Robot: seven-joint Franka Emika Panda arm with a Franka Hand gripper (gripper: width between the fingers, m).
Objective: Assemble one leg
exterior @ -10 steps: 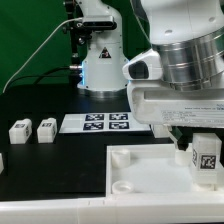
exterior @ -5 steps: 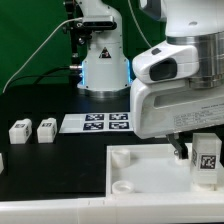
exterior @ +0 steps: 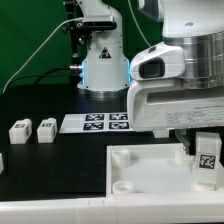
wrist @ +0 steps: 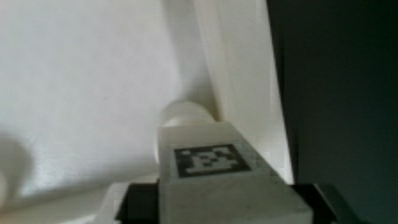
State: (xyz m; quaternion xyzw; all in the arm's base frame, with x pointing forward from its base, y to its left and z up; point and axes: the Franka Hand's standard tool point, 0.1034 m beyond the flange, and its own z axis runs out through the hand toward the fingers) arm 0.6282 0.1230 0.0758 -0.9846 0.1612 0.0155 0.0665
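My gripper is shut on a leg, a white blocky peg with a square tag on its face. It holds the leg upright over the large white square panel, near the panel's front corner at the exterior view's right. In the wrist view the leg sits between the two dark fingers, with its tip at a round socket by the panel's edge. Two more legs lie on the black table at the exterior view's left.
The marker board lies behind the panel. The robot's white base stands at the back. Part of another white piece shows at the left edge. The panel has raised round sockets at its corners.
The arm has turned slightly in place and the held leg has stayed over the panel's right corner, moving little.
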